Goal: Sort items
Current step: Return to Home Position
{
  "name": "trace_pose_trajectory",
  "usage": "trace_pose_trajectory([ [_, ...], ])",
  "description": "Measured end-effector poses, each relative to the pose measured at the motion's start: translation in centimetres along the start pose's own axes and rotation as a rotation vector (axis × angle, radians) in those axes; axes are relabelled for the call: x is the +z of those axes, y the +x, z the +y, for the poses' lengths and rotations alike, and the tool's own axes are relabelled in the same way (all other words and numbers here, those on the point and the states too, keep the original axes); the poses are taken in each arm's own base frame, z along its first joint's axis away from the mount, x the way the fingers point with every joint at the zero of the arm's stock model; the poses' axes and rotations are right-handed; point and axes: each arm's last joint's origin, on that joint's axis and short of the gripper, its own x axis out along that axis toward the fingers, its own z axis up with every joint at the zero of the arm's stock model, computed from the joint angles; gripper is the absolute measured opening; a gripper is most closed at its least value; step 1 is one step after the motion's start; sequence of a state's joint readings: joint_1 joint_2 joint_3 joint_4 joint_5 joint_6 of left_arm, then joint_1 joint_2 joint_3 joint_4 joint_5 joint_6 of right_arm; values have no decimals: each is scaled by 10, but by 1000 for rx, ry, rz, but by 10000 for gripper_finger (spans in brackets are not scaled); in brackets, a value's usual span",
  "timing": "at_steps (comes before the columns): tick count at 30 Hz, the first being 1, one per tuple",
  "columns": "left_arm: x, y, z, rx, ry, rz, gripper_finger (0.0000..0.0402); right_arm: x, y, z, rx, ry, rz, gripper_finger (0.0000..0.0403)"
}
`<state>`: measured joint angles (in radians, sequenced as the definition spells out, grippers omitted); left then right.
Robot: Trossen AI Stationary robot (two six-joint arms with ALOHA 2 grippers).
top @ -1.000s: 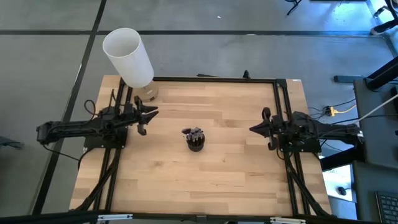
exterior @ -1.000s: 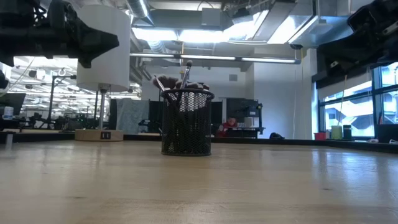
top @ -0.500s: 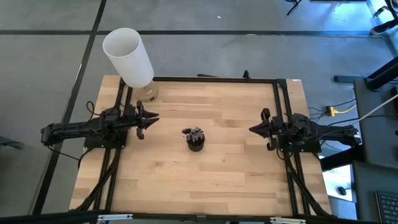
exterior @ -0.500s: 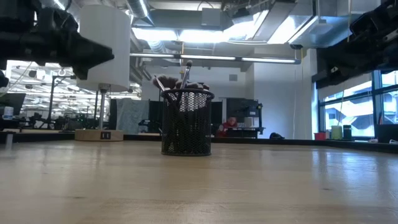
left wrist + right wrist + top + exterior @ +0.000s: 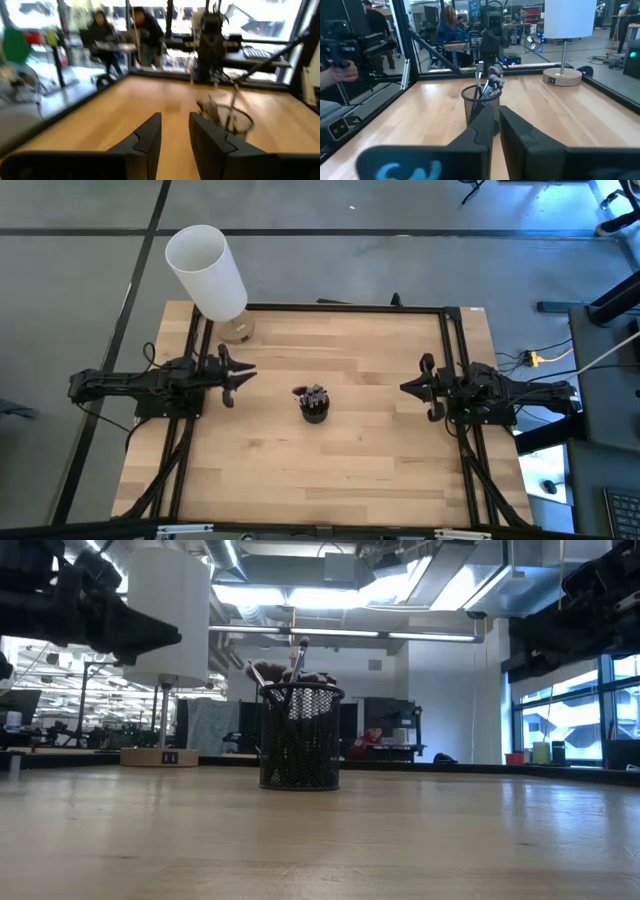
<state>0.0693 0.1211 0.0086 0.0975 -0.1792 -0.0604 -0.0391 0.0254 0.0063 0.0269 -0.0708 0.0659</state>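
**Task items.** The thin dark-handled makeup brushes (image 5: 291,668) all stand in the small black wire-mesh cup (image 5: 300,745) at the middle of the light wooden table (image 5: 350,470). Their handles are down and their bristles up, the long axes close to upright with a slight lean. No brush is seen loose on the boards, so the sorting looks finished (a judgement from the bare tabletop only).

**Grippers.** The left gripper (image 5: 240,372) hangs at the left edge, level with the cup and pointing at it. Its fingers (image 5: 150,135) stand a little apart with nothing between them. The right gripper (image 5: 408,388) hangs at the right edge, likewise facing the cup, its fingers (image 5: 482,122) drawn all but together and empty. The cup lies between the two and well apart from both, with the left gripper somewhat nearer.

**Coming move.** This is judged to be a hold in place, each gripper staying about where it is.

**Surroundings.** A tall white cylinder (image 5: 205,270) on a round wooden foot (image 5: 238,330) stands at the far left corner, just beyond the left arm. It is the only thing close to that arm. A black metal frame (image 5: 345,307) borders the table. People are visible in the room beyond, and one person's hand and arm show right beside the table's near edge.
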Motion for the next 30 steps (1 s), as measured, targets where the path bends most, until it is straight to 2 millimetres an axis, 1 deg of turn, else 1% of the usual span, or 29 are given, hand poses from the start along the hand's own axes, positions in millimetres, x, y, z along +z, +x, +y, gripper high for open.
trace_pose_trajectory([
  [5,10,-2,0,18,26,-103,95,0,0,-2,-76,-32,1,39],
  [8,12,-4,0,15,37,-134,95,0,0,-2,-79,-23,1,39],
  [11,9,-6,0,16,59,-108,95,0,0,-2,-78,-3,0,37],
  [14,4,-7,1,14,34,-56,95,0,0,-2,-78,5,0,38],
  [17,3,-7,0,-13,27,-48,95,0,0,-2,-78,5,0,39],
  [19,3,-7,0,5,34,-43,95,0,0,-2,-78,5,0,39],
  [22,3,-7,2,45,97,-49,95,0,0,-2,-78,5,0,39],
  [30,3,-7,2,44,106,-49,95,0,0,-2,-78,5,0,39],
])
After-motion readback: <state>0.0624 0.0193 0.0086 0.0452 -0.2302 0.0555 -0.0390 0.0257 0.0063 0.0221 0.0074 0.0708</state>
